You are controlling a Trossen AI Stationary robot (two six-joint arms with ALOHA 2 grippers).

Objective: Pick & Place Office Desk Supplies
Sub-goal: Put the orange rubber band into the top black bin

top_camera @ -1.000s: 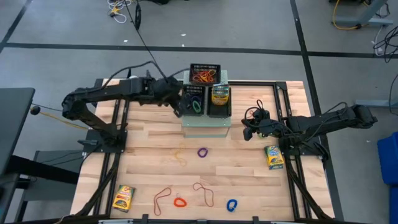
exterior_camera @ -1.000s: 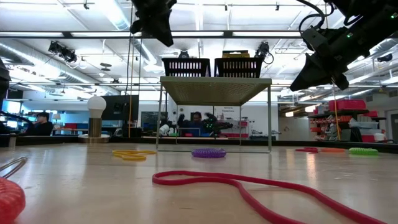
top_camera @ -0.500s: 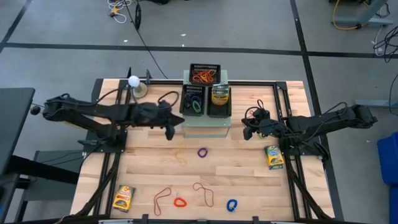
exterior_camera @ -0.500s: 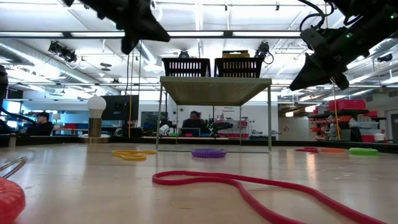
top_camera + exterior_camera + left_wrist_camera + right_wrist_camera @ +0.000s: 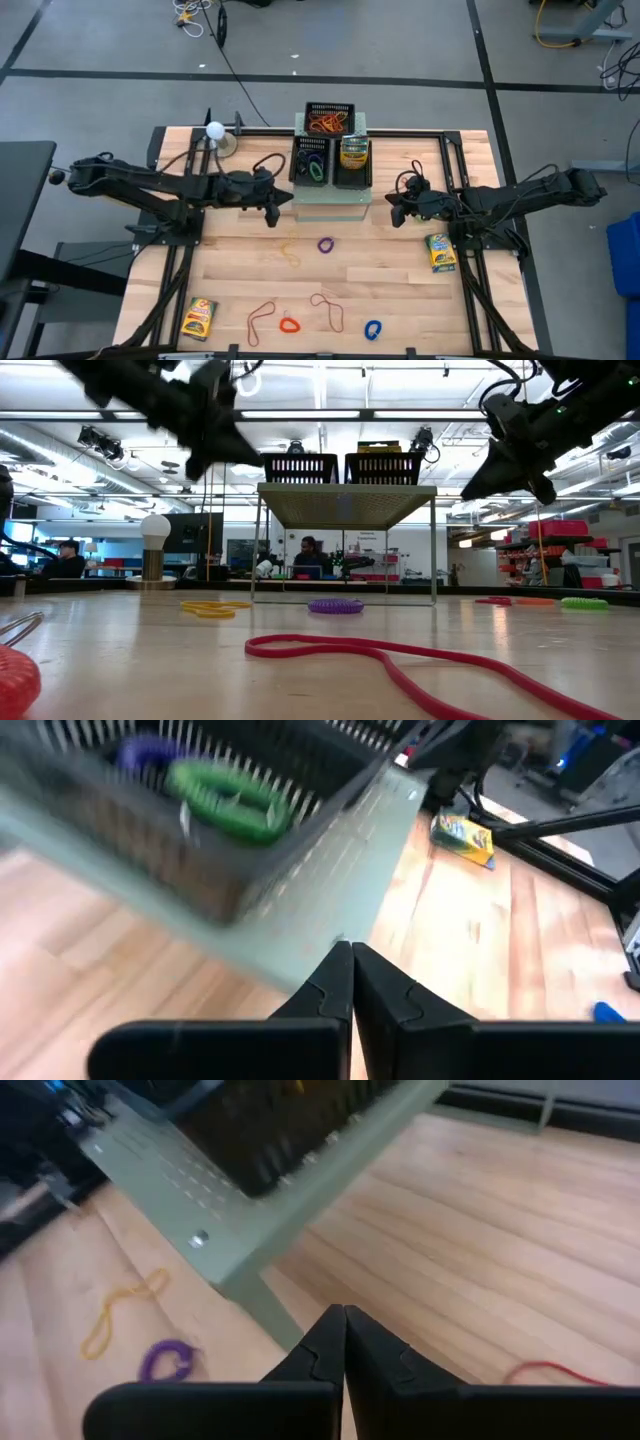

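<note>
My left gripper (image 5: 272,213) (image 5: 350,965) is shut and empty, hovering just left of the pale-green perforated box (image 5: 330,203). My right gripper (image 5: 393,213) (image 5: 343,1328), also shut and empty, hovers to that box's right. On the table lie a purple loop (image 5: 326,244), a yellow rubber band (image 5: 288,252), orange bands (image 5: 262,318), a red loop (image 5: 289,324), a blue loop (image 5: 372,329) and two crayon boxes (image 5: 199,318) (image 5: 439,252). The mesh trays on the box hold orange bands (image 5: 328,123), green and purple loops (image 5: 230,795) and a crayon box (image 5: 353,153).
The perforated box stands on thin legs (image 5: 433,550) at the table's far middle, with black mesh trays (image 5: 313,163) on top. A white ball lamp (image 5: 214,130) sits at the far left. The purple loop and yellow rubber band lie between the two grippers and the near-edge items.
My left gripper has swung from above the loop tray toward the table's near-left and come down beside the box, its arm folding out to the left. It has just shut. The right arm has kept almost still.
</note>
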